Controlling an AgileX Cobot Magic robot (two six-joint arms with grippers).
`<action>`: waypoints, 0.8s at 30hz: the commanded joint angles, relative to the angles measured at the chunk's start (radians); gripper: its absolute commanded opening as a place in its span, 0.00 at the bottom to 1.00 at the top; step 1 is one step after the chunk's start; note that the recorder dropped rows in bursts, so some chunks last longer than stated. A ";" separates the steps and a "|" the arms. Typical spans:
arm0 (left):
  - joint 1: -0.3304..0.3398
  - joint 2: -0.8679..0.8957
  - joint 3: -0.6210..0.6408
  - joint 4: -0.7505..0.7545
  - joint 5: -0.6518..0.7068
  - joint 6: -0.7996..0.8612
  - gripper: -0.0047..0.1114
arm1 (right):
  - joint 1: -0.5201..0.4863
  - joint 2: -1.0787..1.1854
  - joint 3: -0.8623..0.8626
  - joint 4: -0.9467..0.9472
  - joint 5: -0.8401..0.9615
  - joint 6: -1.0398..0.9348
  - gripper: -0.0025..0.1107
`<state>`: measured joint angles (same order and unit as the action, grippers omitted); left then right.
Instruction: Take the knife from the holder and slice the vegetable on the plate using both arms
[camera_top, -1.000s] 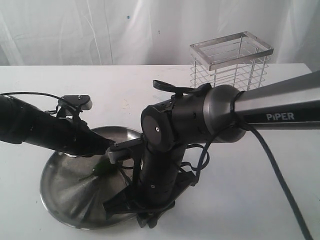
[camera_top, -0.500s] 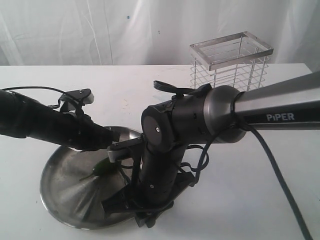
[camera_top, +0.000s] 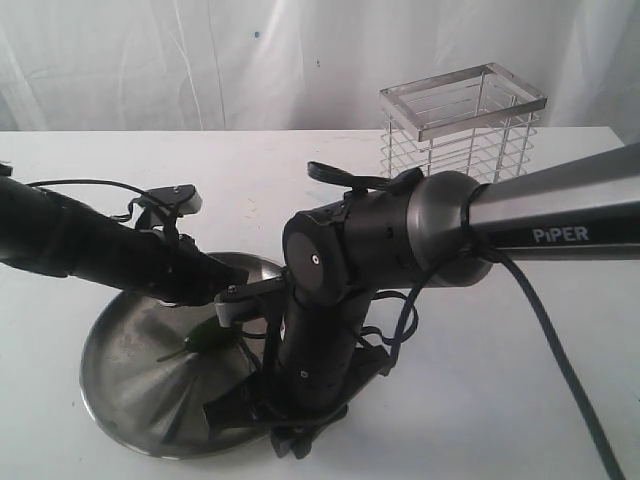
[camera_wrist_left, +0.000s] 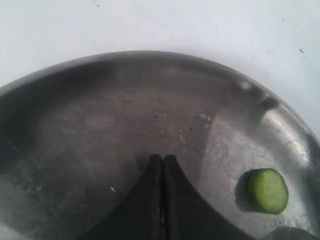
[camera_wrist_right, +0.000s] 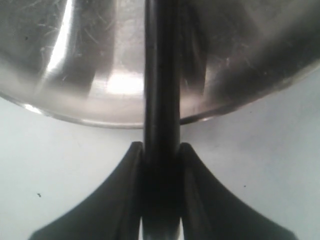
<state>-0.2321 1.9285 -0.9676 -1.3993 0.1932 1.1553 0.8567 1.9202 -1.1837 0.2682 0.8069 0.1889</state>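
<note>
Knife (camera_wrist_right: 161, 75) is clamped between the fingers of the right gripper (camera_wrist_right: 161, 150) at the near rim of the plate (camera_top: 125, 375), largely hidden in the exterior view by the right arm (camera_top: 330, 330). The vegetable (camera_top: 205, 338) is seen mid-plate, with the left gripper (camera_wrist_left: 162, 161) pressed together and empty over the plate beside it. The holder (camera_top: 460, 125) is placed far right.

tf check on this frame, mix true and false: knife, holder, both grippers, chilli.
1. The right gripper clamps the knife. True.
2. The knife stands in the holder. False: it is in the right gripper, over the plate.
3. The left gripper is shut and holds nothing. True.
4. The vegetable lies in the holder. False: it lies on the plate.
</note>
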 joint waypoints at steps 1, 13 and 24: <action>0.000 0.050 0.086 0.044 0.009 -0.015 0.04 | -0.001 -0.008 0.002 -0.013 -0.012 -0.006 0.02; 0.000 0.050 0.153 0.039 0.112 -0.041 0.04 | -0.001 -0.008 0.045 -0.017 0.080 -0.006 0.02; 0.000 0.050 0.169 0.022 0.147 -0.041 0.04 | -0.001 -0.018 0.075 0.000 0.040 -0.006 0.02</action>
<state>-0.2165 1.9211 -0.8529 -1.5159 0.3784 1.1198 0.8609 1.9012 -1.1150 0.2838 0.9254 0.1543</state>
